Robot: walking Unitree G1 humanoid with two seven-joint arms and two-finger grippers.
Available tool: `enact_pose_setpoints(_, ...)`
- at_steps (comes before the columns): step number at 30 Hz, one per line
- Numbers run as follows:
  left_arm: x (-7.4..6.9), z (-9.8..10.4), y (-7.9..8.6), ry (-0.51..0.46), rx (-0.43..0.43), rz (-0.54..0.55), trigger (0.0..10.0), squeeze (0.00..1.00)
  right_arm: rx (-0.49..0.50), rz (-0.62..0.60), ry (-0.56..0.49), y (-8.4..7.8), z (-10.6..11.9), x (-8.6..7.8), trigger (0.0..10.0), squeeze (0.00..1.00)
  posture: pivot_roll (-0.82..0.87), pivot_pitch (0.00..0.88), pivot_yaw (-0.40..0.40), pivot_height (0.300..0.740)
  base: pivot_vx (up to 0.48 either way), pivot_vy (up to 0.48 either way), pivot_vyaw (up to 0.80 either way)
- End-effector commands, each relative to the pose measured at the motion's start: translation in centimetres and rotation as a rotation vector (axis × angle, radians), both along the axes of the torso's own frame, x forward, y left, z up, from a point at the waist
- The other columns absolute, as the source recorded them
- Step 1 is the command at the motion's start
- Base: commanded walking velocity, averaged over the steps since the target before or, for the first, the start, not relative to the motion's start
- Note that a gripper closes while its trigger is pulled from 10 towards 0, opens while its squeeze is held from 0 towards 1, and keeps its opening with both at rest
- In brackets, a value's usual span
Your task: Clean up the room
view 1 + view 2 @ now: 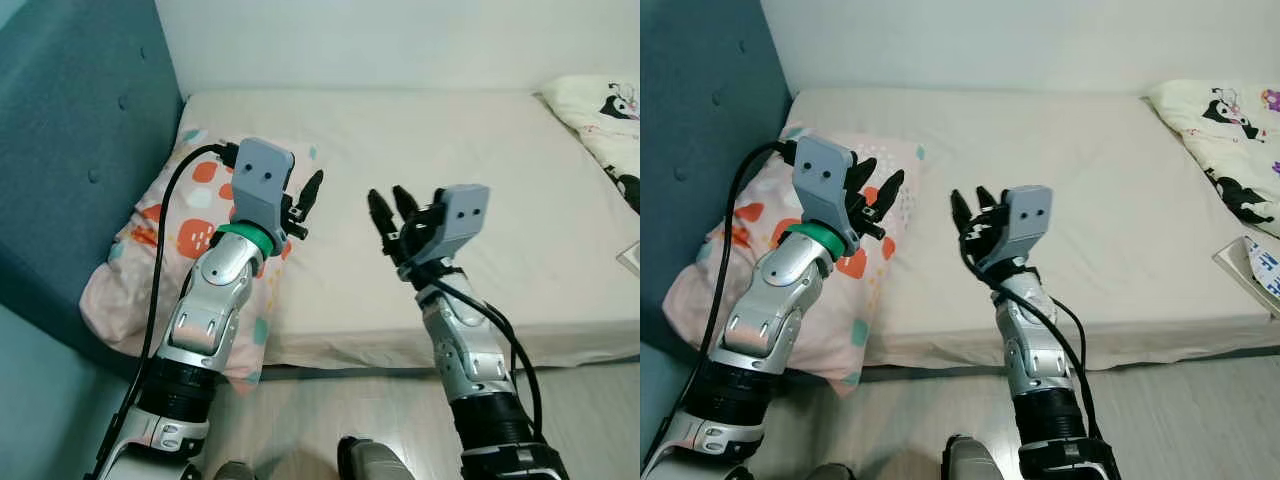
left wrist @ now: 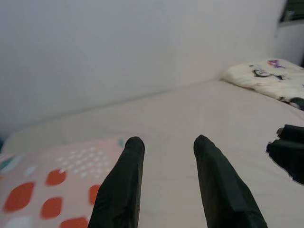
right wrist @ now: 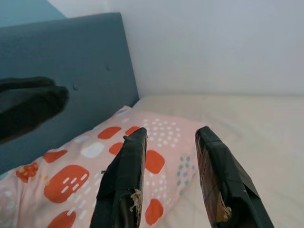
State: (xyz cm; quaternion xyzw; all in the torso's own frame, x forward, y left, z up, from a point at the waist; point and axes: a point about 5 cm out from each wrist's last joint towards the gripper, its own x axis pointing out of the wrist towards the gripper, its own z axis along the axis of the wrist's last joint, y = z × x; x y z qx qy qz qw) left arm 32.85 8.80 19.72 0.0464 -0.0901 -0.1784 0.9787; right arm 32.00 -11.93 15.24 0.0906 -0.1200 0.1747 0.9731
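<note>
A pink pillow [image 1: 198,196] with orange and red patches lies at the left end of the bed [image 1: 450,140], against the blue headboard [image 1: 70,150]. My left gripper [image 1: 880,183] is raised above the pillow's inner edge, open, nothing between its fingers [image 2: 124,175]. My right gripper [image 1: 973,205] hovers over the bare beige sheet near the bed's front edge, also open and empty. In the right wrist view its fingers [image 3: 126,171] point toward the pillow [image 3: 90,164] and headboard.
A cream cartoon-print blanket [image 1: 1230,130] lies bunched at the bed's far right end. A white and blue packet [image 1: 1255,262] sits at the right edge of the mattress. Light wood floor [image 1: 330,410] runs along the bed's front. A white wall stands behind the bed.
</note>
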Motion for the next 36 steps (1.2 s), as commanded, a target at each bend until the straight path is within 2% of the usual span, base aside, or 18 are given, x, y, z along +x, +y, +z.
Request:
enact_pose_setpoints(1, 0.08, -0.40, 0.12, 0.010, 0.007, 0.010, 10.0, 0.00, 0.012, -0.010, 0.015, -0.30, -0.22, -0.09, 10.0, 0.00, -0.03, 0.045, -0.005, 0.740, 0.000, -0.345, 0.64)
enact_pose_setpoints(28, 0.40, -0.55, 0.21, 0.023, 0.023, 0.023, 10.0, 0.00, 0.025, -0.011, 0.019, -0.34, -0.18, -0.09, 10.0, 0.00, -0.03, 0.042, 0.001, 0.740, 0.246, -0.357, 0.02)
enact_pose_setpoints(36, 0.50, -0.62, 0.29, 0.033, 0.009, 0.033, 10.0, 0.00, 0.025, -0.008, 0.020, -0.33, -0.22, -0.09, 10.0, 0.00, -0.03, 0.038, 0.002, 0.740, 0.000, 0.000, 0.00)
